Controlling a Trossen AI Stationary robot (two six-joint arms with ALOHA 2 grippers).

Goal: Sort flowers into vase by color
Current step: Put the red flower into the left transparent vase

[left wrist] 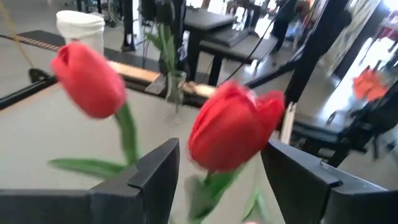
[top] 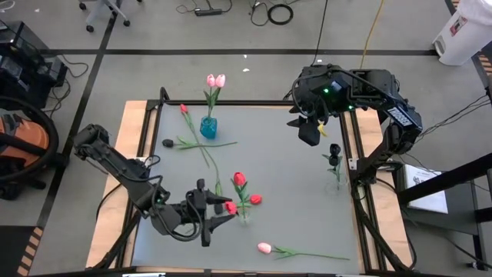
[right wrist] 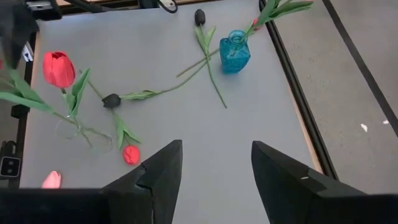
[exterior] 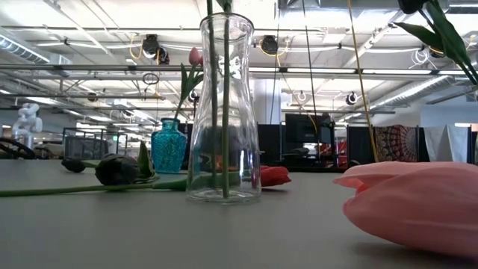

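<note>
Three red tulips point(top: 240, 179) are seen at a clear glass vase point(top: 244, 215) near the table's front middle: one head upright above the vase, one point(top: 255, 199) just beside it to the right, and one point(top: 230, 207) at the left gripper point(top: 217, 206). Two pink tulips point(top: 216, 81) stand upright in a blue vase point(top: 207, 127) toward the back left. A third pink tulip point(top: 264, 248) lies flat at the front edge, its stem running rightward. Two black tulips point(top: 167, 142) lie crossed near the blue vase, and two black tulips stand in a vase at the right edge. A further red tulip point(top: 184, 109) lies beside the blue vase. No writing can be read.

The left gripper's fingers are spread, with a red head between them and not pinched. The right gripper point(top: 310, 131) hangs over the back right, its fingers apart and nothing between them.
</note>
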